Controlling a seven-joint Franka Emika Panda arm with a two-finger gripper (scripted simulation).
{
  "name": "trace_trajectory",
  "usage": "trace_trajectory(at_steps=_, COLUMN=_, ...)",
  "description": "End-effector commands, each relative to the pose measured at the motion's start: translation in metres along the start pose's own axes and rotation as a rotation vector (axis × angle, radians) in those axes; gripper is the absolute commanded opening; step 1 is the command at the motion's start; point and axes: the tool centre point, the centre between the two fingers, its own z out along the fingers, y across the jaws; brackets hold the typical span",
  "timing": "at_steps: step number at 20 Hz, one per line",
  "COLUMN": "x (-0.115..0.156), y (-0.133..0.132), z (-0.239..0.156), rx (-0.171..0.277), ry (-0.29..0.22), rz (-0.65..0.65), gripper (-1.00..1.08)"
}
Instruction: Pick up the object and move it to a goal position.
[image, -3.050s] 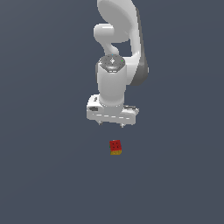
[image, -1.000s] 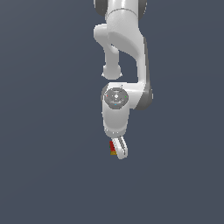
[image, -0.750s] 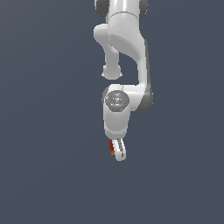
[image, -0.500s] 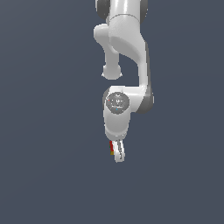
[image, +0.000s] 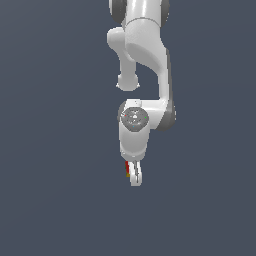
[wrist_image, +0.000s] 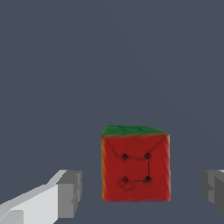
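Observation:
The object, a tiny cube with a red face bearing dark dots and a green face, fills the middle of the wrist view (wrist_image: 135, 168). It sits between my two grey fingertips (wrist_image: 70, 194), with a gap on each side. In the exterior view only a thin red and yellow sliver of the cube (image: 127, 169) shows beside my white gripper (image: 133, 176), which points straight down and is seen edge-on. The gripper (wrist_image: 142, 192) is open around the cube and does not touch it.
The cube lies on a plain dark grey-blue floor (image: 60, 200). The white arm (image: 145, 45) rises above the gripper to the exterior view's top edge. Nothing else is in view.
Since three seconds ago the gripper has turned edge-on and come down over the cube. In the last second it sank slightly lower, and the cube has not moved.

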Motion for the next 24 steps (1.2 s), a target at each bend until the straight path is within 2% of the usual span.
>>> trace_trajectory(at_steps=1, x=0.0, y=0.0, z=0.005, rx=-0.001, ry=0.0, rz=0.001, gripper=1.0)
trace_trajectory(at_steps=9, x=0.0, y=0.002, z=0.044, rx=-0.001, ry=0.0, rz=0.005, gripper=1.0)
trace_trajectory(at_steps=15, x=0.0, y=0.0, z=0.049, rx=-0.001, ry=0.0, rz=0.005, gripper=1.0)
trace_trajectory(at_steps=16, x=0.0, y=0.0, z=0.049, rx=-0.001, ry=0.0, rz=0.005, gripper=-1.0)
trace_trajectory(at_steps=24, x=0.0, y=0.0, z=0.049, rx=-0.001, ry=0.0, rz=0.005, gripper=-1.0)
